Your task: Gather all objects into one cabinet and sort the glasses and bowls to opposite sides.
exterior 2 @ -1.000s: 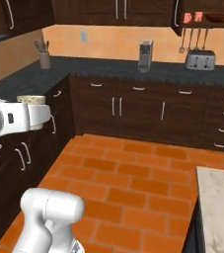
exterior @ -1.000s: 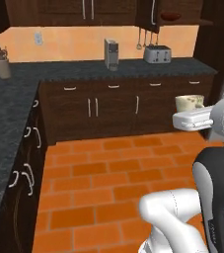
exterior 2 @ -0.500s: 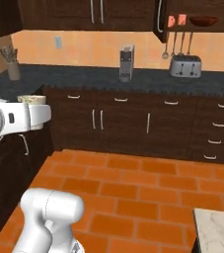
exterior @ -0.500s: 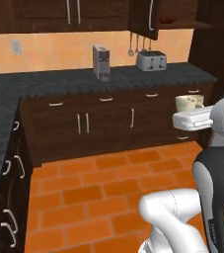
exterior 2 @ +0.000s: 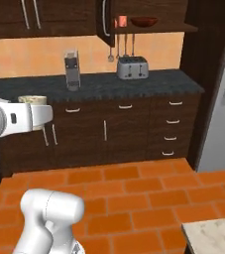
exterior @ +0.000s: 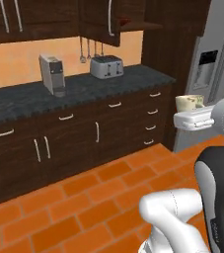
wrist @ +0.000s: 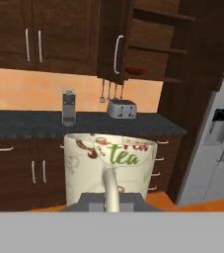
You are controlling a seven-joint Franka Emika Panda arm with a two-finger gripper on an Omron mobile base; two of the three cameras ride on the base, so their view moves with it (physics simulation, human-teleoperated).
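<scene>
The two-finger gripper (wrist: 111, 197) was closed on the small cream-white mug (wrist: 110, 168); in the hand view the mug stood upright right in front of the camera, its handle turned toward the lens and green "tea" lettering on its wall. The finger tips themselves were hidden behind the mug and the grey band, so how wide they stood I could not tell exactly. In the left base view the cream-white mug (exterior: 189, 102) sat on top of the white hand, high above the orange brick floor (exterior: 93, 197); in the right base view its rim (exterior 2: 32, 99) showed just above the white hand.

Ahead, the dark brown wood-grain cabinet (exterior 2: 148, 15) hung over the dark speckled counter (exterior 2: 134, 82) with its tall door (exterior 2: 106, 20) swung open. On its shelf stood a small salmon-orange mug (exterior 2: 121, 22) and, beside it to the right, the wide reddish-brown bowl (exterior 2: 144, 22). Under the cabinet stood the silver four-slot toaster (exterior 2: 132, 67), and further left a grey coffee machine (exterior 2: 72, 69). A grey refrigerator (exterior: 217, 74) stood at the right.

Compared with half a second before, the whole scene had shifted left in both base views, so the camera had moved; the mug kept its place in the hand.
</scene>
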